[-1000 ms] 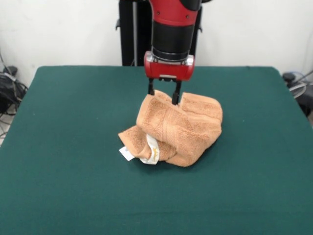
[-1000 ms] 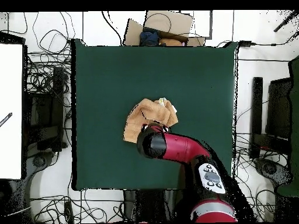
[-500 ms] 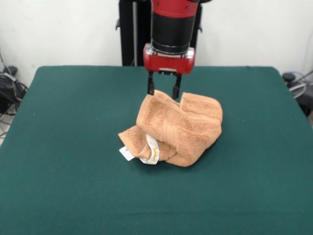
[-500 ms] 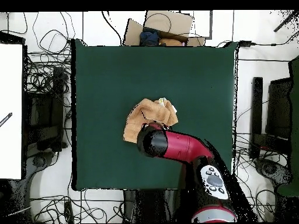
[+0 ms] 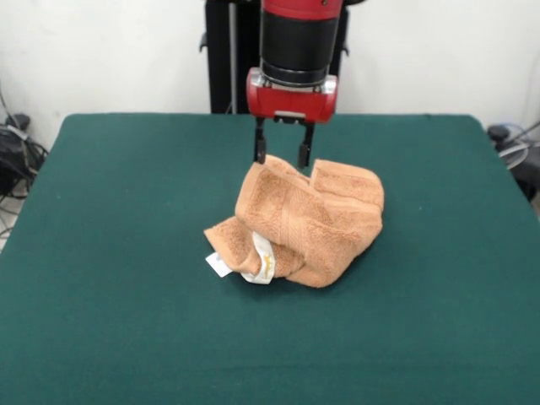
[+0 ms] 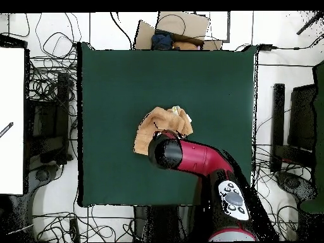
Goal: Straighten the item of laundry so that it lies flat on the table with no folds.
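The orange-tan towel lies crumpled in a heap near the middle of the dark green table, with white tags sticking out at its front left. My gripper hangs open and empty just above the heap's far top edge, one fingertip still at the cloth. In the overhead view the towel shows partly under the arm, which hides the gripper.
Cables and dark equipment line both sides of the table in the overhead view. A cardboard box sits beyond its far edge. The robot's black pedestal stands behind the table.
The gripper has risen from the towel's top fold, where its fingers were down in the cloth, and now hangs above it. The towel has stayed in the same heap.
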Controlling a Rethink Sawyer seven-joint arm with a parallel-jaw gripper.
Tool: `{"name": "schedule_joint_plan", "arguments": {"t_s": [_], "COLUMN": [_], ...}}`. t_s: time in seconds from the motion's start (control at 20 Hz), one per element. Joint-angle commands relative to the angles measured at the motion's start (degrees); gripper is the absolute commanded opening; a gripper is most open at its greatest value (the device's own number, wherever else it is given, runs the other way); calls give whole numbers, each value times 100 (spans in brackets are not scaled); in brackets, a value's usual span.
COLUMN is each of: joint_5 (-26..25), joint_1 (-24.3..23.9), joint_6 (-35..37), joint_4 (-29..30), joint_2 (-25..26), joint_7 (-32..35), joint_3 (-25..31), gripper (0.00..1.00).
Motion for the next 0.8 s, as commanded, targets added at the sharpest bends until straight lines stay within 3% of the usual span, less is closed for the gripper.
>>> {"name": "schedule_joint_plan", "arguments": {"t_s": [0.05, 0.8], "joint_5": [385, 1112], "joint_1": [120, 465], "joint_6": [229, -118], "joint_4": [-199, -161], "joint_2": [51, 165], "joint_7": [1107, 1631], "joint_3": [337, -141], "gripper": [100, 100]}}
